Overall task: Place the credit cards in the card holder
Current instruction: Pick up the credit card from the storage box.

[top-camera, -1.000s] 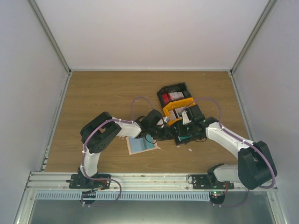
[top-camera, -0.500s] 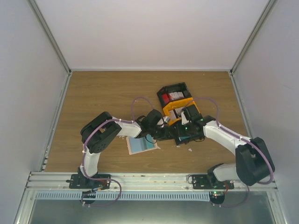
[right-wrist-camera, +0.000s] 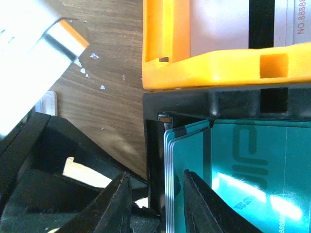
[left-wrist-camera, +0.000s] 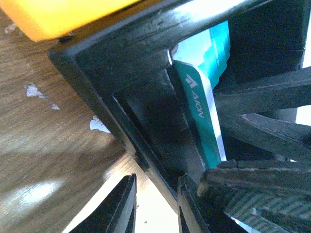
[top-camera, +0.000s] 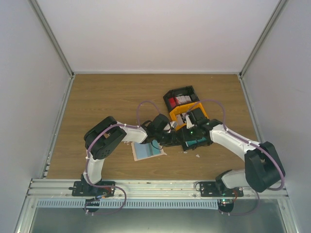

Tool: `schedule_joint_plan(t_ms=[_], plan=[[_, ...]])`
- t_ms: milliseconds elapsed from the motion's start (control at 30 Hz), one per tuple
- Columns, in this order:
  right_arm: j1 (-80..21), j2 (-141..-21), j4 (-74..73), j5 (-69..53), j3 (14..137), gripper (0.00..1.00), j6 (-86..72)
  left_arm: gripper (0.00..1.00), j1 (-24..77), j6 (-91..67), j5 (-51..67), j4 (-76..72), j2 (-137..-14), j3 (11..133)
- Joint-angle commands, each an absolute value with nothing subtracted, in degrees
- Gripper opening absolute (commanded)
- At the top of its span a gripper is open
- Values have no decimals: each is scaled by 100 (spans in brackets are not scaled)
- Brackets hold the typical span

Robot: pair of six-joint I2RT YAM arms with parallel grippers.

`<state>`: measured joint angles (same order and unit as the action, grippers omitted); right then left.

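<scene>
A: Left claw, quick.
B: The left gripper (left-wrist-camera: 155, 180) straddles the corner wall of the near black bin (left-wrist-camera: 121, 73), one finger outside and one inside. It is partly closed. A sliver of light shows beside the wall, so I cannot tell if it pinches.
A: Right one?
B: The right gripper (right-wrist-camera: 155, 175) hangs over the same bin from the other side. It is released, with the jaws spread. The bin wall and the edge of the teal cards (right-wrist-camera: 252, 165) sit between them, and nothing is gripped.
A: Where are the cards?
B: The teal cards lie mostly face up inside the near black bin, against its side wall. A grey card (right-wrist-camera: 218, 24) with a dark stripe lies in the yellow bin (right-wrist-camera: 204, 65), which touches the near black bin on its far side. The red cards (top-camera: 172, 102) are in the far black bin (top-camera: 182, 91), behind the yellow one.
A: Holder?
B: The card holder (top-camera: 146, 151) lies open on the table (top-camera: 107, 102), pale side up. It is near-left of the bins, just beside the left arm's wrist and apart from both claws.
A: Anything else?
B: There are white scraps (left-wrist-camera: 34, 91) on the wood next to the near black bin.
</scene>
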<state>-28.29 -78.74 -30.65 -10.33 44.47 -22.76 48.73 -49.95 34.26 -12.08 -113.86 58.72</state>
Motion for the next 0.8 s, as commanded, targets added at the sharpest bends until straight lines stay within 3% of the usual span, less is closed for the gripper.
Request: schedule_joint_plan(t_ms=[0, 333, 767], plan=[[-2921, -7724, -3237, -1246, 4520, 31, -2285, 26, 4904, -4931, 3245, -1237, -11540, 5940], [-2931, -8047, -3296, -383, 4577, 30, -2280, 24, 4904, -4943, 3219, -1239, -11538, 5897], [-3182, -8045, -3221, -1294, 4613, 28, -2066, 17, 4906, -4932, 3231, -1229, -11576, 5932]])
